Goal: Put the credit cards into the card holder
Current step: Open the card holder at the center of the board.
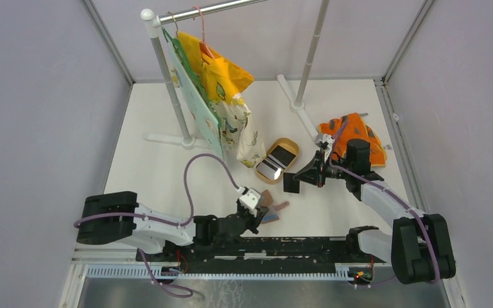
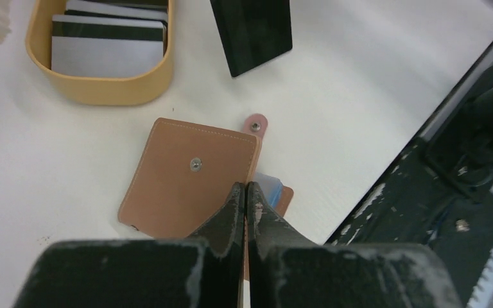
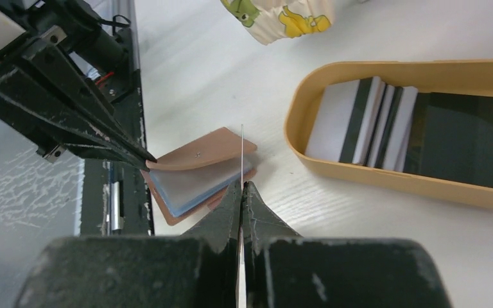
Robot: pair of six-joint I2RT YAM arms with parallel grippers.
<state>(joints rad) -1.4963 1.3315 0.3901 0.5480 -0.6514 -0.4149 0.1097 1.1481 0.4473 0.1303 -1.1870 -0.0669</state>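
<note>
The reddish-brown card holder (image 2: 189,173) lies on the white table by the near edge, its strap tab (image 2: 255,123) pointing to the right. My left gripper (image 2: 244,186) is shut on the edge of its top cover, which is lifted so the grey-blue pockets (image 3: 196,183) show. My right gripper (image 3: 241,185) is shut on one credit card (image 3: 242,151), seen edge-on just above the holder's open side; from above it is a dark card (image 1: 291,183). Several more credit cards (image 3: 411,122) lie in the tan dish (image 3: 417,183).
A clothes rack (image 1: 167,83) with hanging garments (image 1: 221,83) stands at the back left. An orange patterned cloth (image 1: 353,128) lies behind the right arm. The black base rail (image 1: 276,247) runs along the near edge, close to the holder.
</note>
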